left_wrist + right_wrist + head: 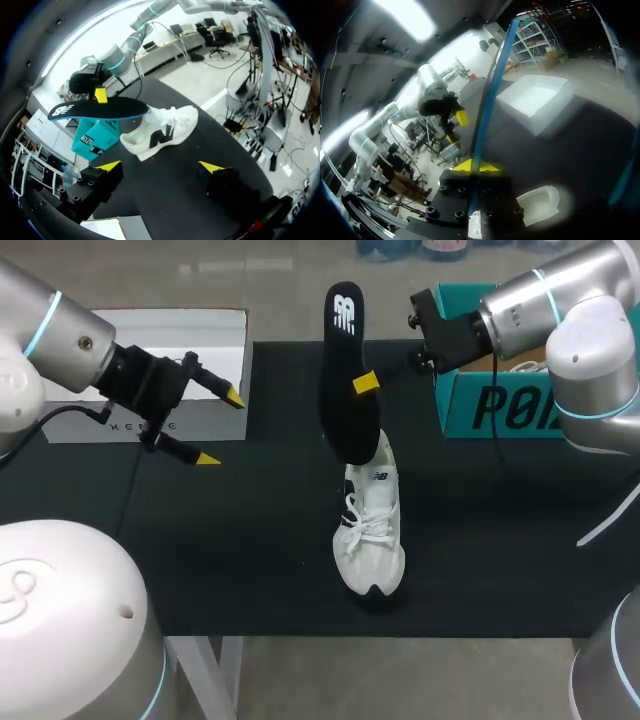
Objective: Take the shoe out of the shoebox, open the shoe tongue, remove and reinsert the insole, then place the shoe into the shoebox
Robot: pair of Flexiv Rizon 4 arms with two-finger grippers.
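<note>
Holding the insole (350,380) over the shoe (372,530), between removal and reinsertion

The right gripper (366,382) is pinching the black insole by its edge near the middle, both yellow tips pressing on it from either side. That is leaving the two ends free, which, in my judgement, is keeping the lower end available for steering into the shoe's opening. That end is hanging right at the heel collar; whether it is touching cannot be told. The white shoe is standing upright on the black table (250,560), toe towards the near edge, outside the teal shoebox (500,405), which is sitting behind it on the right.

The right arm is reaching in from the right past the shoebox, wrist roughly level, fingers pointing across the table. The left gripper (221,428) is hovering well apart from the shoe in front of a white box (200,340), fingers spread wide and gripping nothing, probably waiting to steady the shoe.
</note>
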